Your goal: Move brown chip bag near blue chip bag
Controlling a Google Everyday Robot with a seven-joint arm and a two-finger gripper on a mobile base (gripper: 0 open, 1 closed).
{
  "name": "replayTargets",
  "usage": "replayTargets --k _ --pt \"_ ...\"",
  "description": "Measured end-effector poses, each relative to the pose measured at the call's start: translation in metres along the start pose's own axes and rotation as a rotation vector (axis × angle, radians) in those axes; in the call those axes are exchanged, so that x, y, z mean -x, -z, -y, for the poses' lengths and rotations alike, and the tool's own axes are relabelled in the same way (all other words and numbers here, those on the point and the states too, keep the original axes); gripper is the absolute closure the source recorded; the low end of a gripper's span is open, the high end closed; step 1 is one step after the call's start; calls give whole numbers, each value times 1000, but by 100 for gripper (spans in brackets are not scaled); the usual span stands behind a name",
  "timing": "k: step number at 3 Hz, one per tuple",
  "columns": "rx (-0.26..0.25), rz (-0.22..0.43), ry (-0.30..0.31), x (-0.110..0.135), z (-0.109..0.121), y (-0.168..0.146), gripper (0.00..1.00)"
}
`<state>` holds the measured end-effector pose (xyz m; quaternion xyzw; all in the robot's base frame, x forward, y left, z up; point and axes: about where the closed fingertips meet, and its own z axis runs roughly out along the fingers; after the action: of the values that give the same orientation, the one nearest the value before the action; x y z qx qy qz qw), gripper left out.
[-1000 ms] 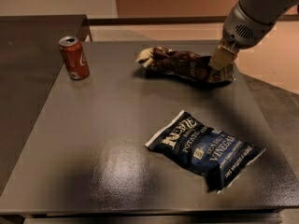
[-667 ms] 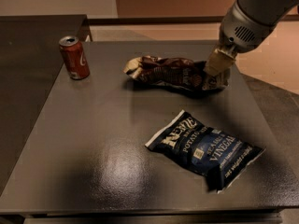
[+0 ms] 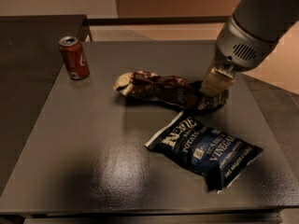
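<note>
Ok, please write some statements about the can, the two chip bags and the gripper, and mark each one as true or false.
1. The gripper is shut on the brown chip bag, at the end farthest from the red can. True.
2. The red can lies on its side. False: it stands upright on the table.
3. The blue chip bag lies nearer to the camera than the brown chip bag. True.
4. The blue chip bag hangs in the gripper. False: it lies flat on the table, and the gripper is at the brown chip bag.
</note>
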<state>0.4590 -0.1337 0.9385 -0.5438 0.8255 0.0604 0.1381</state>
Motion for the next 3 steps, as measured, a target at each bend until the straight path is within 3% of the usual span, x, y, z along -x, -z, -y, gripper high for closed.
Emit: replayTargets --k 3 --pt "-15 11 6 5 1 2 13"
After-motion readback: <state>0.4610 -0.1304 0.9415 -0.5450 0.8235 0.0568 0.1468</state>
